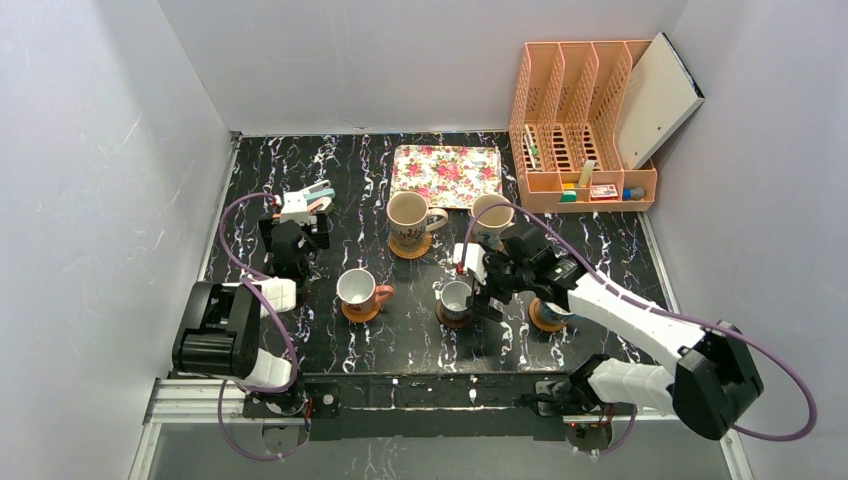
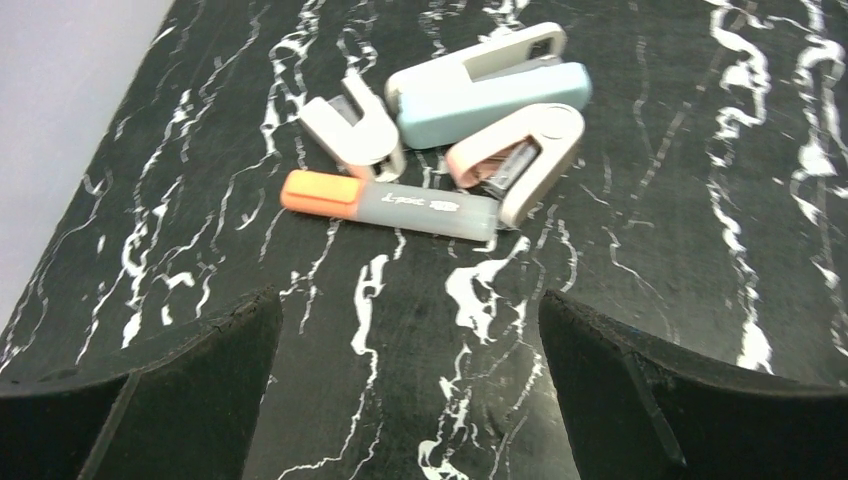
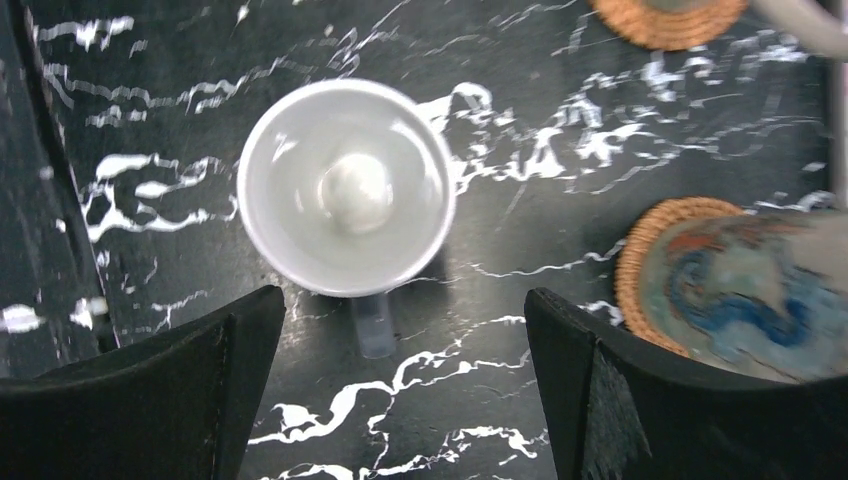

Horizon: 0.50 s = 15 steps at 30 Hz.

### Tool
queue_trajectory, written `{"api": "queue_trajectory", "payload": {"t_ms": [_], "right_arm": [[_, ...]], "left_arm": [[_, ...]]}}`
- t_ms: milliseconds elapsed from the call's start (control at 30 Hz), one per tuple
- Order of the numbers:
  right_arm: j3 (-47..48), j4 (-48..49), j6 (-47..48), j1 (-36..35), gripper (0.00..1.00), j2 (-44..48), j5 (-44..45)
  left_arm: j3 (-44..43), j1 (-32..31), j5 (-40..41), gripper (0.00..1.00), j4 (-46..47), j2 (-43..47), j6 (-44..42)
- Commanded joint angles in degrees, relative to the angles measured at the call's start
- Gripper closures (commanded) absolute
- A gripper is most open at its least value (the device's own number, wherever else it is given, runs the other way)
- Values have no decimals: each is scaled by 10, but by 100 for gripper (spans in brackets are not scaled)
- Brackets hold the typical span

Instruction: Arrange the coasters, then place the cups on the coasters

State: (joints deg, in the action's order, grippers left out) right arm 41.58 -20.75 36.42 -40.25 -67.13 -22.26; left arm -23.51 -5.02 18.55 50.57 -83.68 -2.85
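My right gripper (image 1: 478, 292) (image 3: 400, 385) hangs open just above the small whitish cup (image 1: 457, 297) (image 3: 347, 188). Its blue handle (image 3: 375, 325) points into the gap between the fingers, and nothing is held. That cup stands on a dark coaster (image 1: 453, 321). To its right a blue cup (image 3: 740, 290) rests on a woven coaster (image 3: 632, 270), mostly under my right arm in the top view. Two cream cups (image 1: 408, 213) (image 1: 490, 214) stand at the back, the left one on a coaster (image 1: 411, 246). A white cup with a reddish handle (image 1: 357, 288) sits on a coaster (image 1: 361, 312). My left gripper (image 1: 296, 228) (image 2: 410, 390) is open and empty.
Staplers (image 2: 490, 90) and an orange-capped highlighter (image 2: 390, 205) lie just ahead of the left gripper at the far left. A floral tray (image 1: 445, 175) lies at the back. A peach file organiser (image 1: 585, 125) with small items fills the back right corner. Grey walls enclose the table.
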Motion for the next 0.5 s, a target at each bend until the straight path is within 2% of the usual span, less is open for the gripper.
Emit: {"api": "queue_trajectory", "payload": {"t_ms": [0,167,467], "right_arm": [[37,78,-98,-2,2,69,53],[27,165,-161,-2,2,149,139],[69,150,-201,-3,2,198,219]], "left_arm": [[10,2,-106,2,4,41,-36],[26,2,-194,2,-14,93,-63],[34,2,-311,2,-74,197,-110]]}}
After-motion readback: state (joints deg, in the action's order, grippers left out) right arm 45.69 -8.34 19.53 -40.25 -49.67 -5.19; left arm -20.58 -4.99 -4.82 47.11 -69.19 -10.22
